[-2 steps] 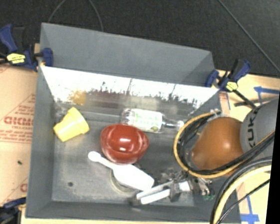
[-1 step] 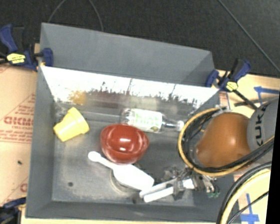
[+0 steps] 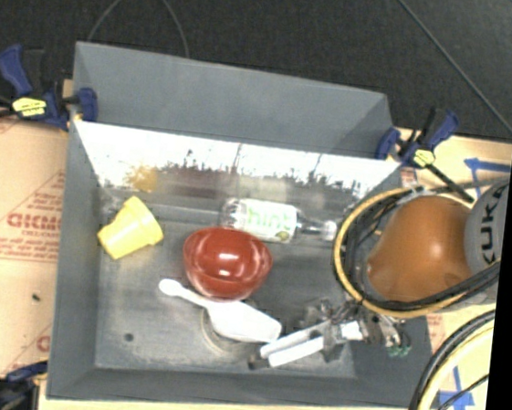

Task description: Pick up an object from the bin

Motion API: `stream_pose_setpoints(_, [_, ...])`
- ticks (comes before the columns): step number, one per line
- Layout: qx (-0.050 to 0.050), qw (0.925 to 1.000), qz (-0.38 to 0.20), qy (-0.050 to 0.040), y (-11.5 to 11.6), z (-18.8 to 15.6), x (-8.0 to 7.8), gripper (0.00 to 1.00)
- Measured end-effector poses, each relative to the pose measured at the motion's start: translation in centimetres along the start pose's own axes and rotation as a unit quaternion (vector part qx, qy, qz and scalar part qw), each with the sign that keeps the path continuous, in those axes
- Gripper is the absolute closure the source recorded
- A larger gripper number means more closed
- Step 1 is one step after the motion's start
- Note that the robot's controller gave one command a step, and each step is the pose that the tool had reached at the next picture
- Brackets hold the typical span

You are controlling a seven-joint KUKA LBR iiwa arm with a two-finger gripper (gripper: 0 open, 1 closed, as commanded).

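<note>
Red glossy bowl (image 3: pixel 226 262) sits beside white plastic spoon (image 3: pixel 225 312).

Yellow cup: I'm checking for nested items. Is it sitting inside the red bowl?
No, the yellow cup lies alone near the left wall of the bin, apart from the red bowl.

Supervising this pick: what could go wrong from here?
1. The gripper sits beside the scoop end of the white plastic spoon, which lies flat; it may slide away rather than lift.
2. The glossy red round bowl lies close behind the spoon, so a push could shove it.
3. The grey metal bin's front wall is near; the gripper might scrape it.
</note>
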State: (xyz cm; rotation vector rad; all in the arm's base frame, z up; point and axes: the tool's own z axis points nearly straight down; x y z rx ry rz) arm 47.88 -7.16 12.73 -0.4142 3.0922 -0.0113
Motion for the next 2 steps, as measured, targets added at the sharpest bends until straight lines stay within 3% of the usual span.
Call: stream_pose_setpoints(2, [0.0, 1.0, 0.001, -0.0002, -0.1, -5.2, -0.1, 1.0])
